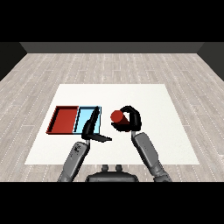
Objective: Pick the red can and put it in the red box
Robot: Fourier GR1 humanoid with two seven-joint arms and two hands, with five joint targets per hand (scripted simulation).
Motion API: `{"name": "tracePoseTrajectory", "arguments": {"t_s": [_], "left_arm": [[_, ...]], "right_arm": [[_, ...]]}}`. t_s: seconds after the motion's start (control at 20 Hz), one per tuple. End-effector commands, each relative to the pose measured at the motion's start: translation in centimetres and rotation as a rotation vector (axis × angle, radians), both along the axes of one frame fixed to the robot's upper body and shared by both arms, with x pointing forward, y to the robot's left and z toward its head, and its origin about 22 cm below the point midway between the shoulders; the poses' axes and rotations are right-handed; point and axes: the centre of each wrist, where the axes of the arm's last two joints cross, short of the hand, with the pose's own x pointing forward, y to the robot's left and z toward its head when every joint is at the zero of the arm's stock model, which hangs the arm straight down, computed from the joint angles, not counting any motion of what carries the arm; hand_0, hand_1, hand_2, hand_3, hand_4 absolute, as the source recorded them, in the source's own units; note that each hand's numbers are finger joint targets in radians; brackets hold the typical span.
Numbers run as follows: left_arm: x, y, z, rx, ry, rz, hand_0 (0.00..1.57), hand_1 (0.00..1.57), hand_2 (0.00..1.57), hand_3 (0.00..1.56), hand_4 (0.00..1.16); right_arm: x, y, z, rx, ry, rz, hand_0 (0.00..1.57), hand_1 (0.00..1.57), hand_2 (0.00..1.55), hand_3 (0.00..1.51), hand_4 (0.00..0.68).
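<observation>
Two trays sit side by side at the left of the white surface [153, 144]. Going L to R: red tray [64, 120] is outermost, then the light blue tray [85, 114] touching it along one edge, then the left hand [90, 127], then the red can [117, 116] inside the right hand [129, 120].

Left hand: fingers straight, held flat and open, gripping nothing. It lies over the near right part of the blue tray, thumb sticking out to the R across bare surface.

Right hand: fingers and thumb curled round the can, so it's closed on it. Can looks tipped, round red end facing up and toward the camera, long axis leaning rather than plumb; whether it's lifted off the surface or touching it, can't tell from this view.

Key relation for the coming move: the red tray lies to the L of the can, w/ the blue tray and the left hand both between them. So, as a judgement, the carry has to go leftward past the blue tray w/o stopping short, and the left hand sits near that path. Left hand is nearer the red tray, but the right one has the can. Place step not yet done; red tray holds nothing visible.
</observation>
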Motion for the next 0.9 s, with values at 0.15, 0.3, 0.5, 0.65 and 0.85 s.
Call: {"name": "tracePoseTrajectory", "arguments": {"t_s": [0.15, 0.3, 0.5, 0.65, 0.85], "left_arm": [[-1.3, -3.1, -2.2, 0.017, 0.073, -0.027, 0.00, 0.00, 0.00, 0.00, 0.00], [-1.6, -2.8, -3.8, 0.015, 0.081, -0.029, 0.00, 0.00, 0.00, 0.00, 0.00], [0.6, -1.9, -3.3, 0.013, 0.088, -0.031, 0.00, 0.00, 0.00, 0.00, 0.00], [0.2, -3.5, -3.3, 0.005, 0.096, -0.029, 0.00, 0.00, 0.00, 0.00, 0.00], [0.3, -4.9, -2.9, -0.002, 0.140, -0.050, 0.00, 0.00, 0.00, 0.00, 0.00]], "right_arm": [[-0.8, 0.9, 0.2, 0.019, -0.036, 0.018, 1.44, 1.44, 1.44, 1.40, 0.634], [-0.8, 2.1, 0.9, -0.001, -0.042, 0.027, 1.46, 1.46, 1.44, 1.39, 0.656], [-2.8, 2.6, 0.6, 0.020, -0.053, 0.035, 1.47, 1.47, 1.44, 1.39, 0.654], [-1.3, 2.7, 1.0, -0.004, -0.069, 0.044, 1.46, 1.46, 1.43, 1.38, 0.654], [-2.2, 3.1, 0.0, 0.015, -0.050, 0.085, 1.47, 1.47, 1.44, 1.39, 0.662]]}}
